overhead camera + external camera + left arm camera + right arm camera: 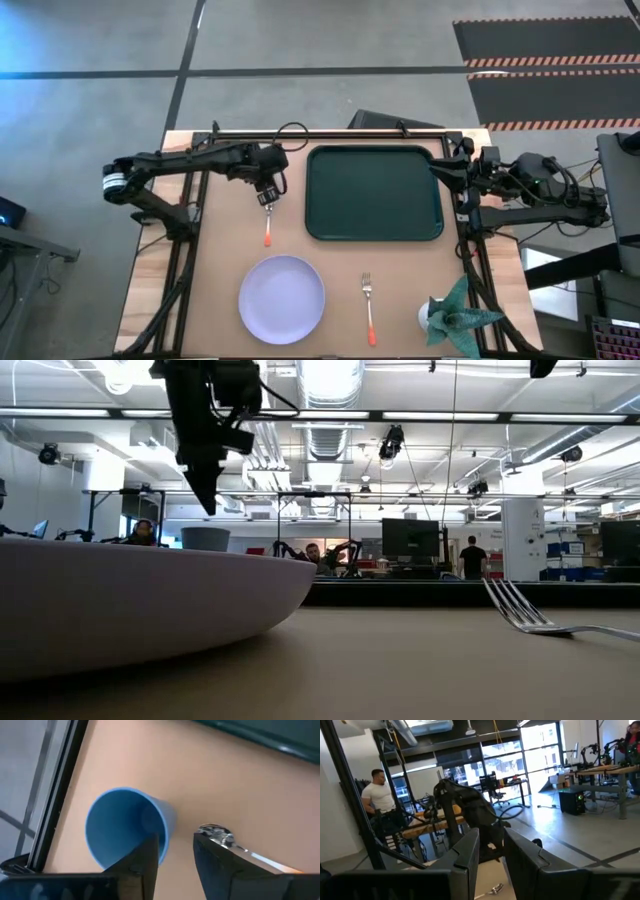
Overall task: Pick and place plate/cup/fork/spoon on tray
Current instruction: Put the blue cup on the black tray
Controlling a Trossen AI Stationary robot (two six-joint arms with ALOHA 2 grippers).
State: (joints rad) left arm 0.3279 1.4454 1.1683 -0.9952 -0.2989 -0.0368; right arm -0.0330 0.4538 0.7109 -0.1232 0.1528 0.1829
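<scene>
Cup (129, 822) shows up in the left wrist and low views, hidden overhead; left claw (175, 850) hangs slightly spread right above it, spoon (268, 228) beside.

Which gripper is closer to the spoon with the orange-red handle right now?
Left. The left gripper hangs right over the spoon's bowl end; the right gripper waits at the dark green tray's far side.
</scene>
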